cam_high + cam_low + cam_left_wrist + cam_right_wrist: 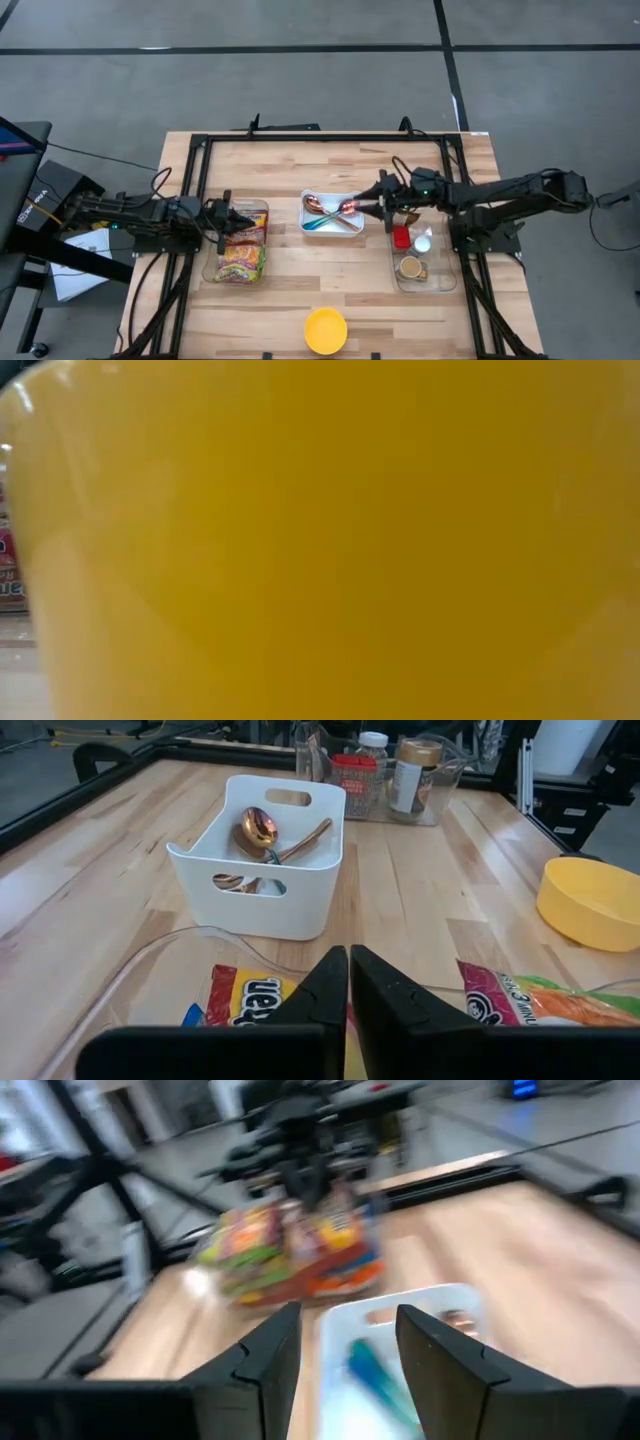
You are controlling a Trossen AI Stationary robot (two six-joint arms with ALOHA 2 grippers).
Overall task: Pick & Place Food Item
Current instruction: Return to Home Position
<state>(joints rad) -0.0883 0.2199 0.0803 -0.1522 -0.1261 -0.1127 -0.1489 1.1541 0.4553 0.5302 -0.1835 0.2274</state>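
Since the spoons (pixel 330 214) lie inside the white bin (pixel 300 910) at the middle of the desk (pixel 270 320), what is left, as I judge it, is to bring both arms home cleanly. Nearest, at the desk's near edge, sits a yellow bowl (pixel 325 330), so close to the low camera that it fills that view. Farther in, a clear tray of snack packets (pixel 240 258) stands on the left and a clear tray of jars (pixel 412 262) on the right, with the white bin between them and slightly farther. The left gripper (pixel 226 222) hangs over the snack packets, clenched on nothing. The right gripper (pixel 348 1320) hovers at the white bin's right edge, released and empty. To do the step well, the right arm should rise straight up first, clear of the bin's wall and the jars, then draw back right; retreating low could knock the bin or tip a jar. The left arm need only lift and pull back left.
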